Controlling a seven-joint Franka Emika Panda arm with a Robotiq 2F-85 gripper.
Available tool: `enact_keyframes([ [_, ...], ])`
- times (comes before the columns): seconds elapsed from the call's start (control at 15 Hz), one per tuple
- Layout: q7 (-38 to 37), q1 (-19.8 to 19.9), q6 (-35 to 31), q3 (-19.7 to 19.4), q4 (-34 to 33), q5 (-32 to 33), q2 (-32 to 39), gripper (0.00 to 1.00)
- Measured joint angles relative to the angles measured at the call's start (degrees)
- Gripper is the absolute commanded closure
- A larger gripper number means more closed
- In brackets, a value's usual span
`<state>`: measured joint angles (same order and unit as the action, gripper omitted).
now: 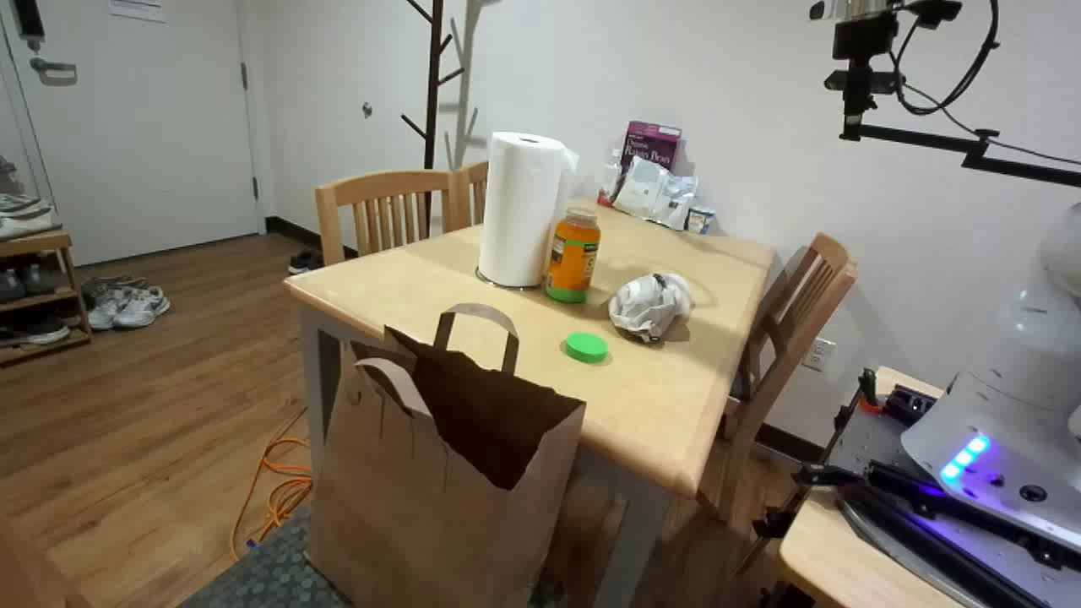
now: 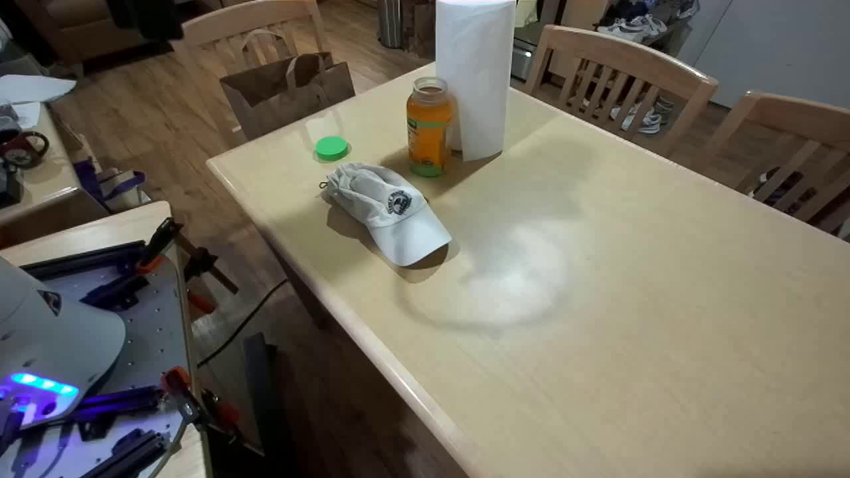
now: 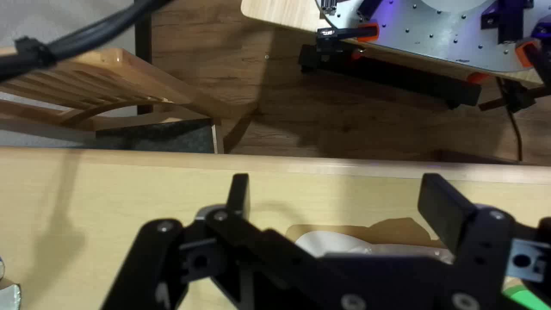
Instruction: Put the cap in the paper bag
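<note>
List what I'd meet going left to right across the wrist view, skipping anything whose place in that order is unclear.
A wooden chair → the cap, partly hidden by the gripper → the green lid, only partly in view. The gripper itself overlaps too much to be placed.

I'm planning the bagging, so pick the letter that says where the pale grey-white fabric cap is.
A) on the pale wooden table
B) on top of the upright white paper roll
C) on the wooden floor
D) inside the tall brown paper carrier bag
A: the pale grey-white fabric cap lies on the pale wooden table, as both exterior views show.
</note>
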<state>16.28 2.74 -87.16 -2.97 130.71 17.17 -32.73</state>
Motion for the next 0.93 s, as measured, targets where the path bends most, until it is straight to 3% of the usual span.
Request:
enact_keyframes([
  [0.53,0.28,-0.57,-1.07,-0.92,0.03,-1.62,-0.02,0.00],
  [0.93,5.83,-1.63,-13.45,-12.19,2.97,-12.61,0.01,0.00],
])
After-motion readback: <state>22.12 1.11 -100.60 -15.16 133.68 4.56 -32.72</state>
